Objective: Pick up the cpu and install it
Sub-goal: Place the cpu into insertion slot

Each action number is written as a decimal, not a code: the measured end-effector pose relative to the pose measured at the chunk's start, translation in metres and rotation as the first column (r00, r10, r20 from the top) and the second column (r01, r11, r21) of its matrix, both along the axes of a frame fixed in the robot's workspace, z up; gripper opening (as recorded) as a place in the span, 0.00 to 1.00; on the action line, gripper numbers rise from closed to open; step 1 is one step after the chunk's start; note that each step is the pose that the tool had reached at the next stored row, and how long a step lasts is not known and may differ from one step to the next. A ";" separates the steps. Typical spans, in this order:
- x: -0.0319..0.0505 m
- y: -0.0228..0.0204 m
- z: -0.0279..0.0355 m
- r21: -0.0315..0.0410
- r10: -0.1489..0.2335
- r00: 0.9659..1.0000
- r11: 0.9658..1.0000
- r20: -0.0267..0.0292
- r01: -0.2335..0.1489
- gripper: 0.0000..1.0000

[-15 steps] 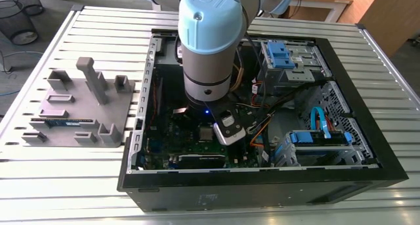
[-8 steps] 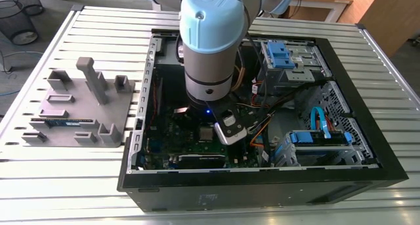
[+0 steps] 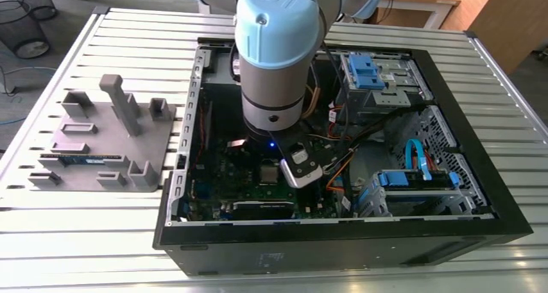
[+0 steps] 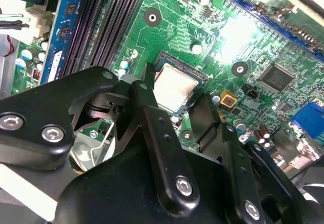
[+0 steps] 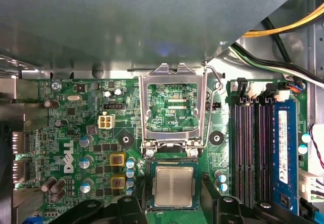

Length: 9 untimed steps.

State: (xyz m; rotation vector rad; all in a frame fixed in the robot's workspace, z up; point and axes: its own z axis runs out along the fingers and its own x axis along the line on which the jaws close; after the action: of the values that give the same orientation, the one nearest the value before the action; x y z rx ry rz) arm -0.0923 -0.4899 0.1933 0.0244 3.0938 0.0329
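The cpu [image 5: 173, 185], a small square chip with a silvery-grey top, lies flat in the motherboard socket, under the raised metal socket frame [image 5: 172, 107]. My gripper [image 5: 173, 196] is open and straddles the cpu. One black fingertip [image 5: 140, 197] stands on each side, with a gap between the pads and the chip's edges. The second wrist view shows the same: the cpu [image 4: 174, 86] lies between the black fingers [image 4: 147, 89] of the gripper [image 4: 177, 96]. In the exterior view the arm reaches down into the computer case and the cpu [image 3: 269, 173] shows just below the wrist.
The open computer case [image 3: 342, 232] lies on a slatted metal table. Memory slots [image 5: 250, 148] and a blue memory stick [image 5: 286, 148] run beside the socket. Loose cables [image 5: 283, 29] hang near the case wall. A grey holder [image 3: 102, 145] stands outside the case at the exterior view's left.
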 end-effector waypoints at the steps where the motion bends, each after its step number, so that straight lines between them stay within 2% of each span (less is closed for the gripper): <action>1: 0.0000 0.0002 0.0000 0.000 0.000 1.000 1.000 0.000 0.000 0.54; 9: 0.0019 0.0002 -0.0001 0.000 0.000 1.000 1.000 0.000 0.000 0.54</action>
State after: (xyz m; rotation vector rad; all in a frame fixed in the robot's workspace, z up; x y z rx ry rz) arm -0.0904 -0.4897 0.1932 0.0247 3.0937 0.0330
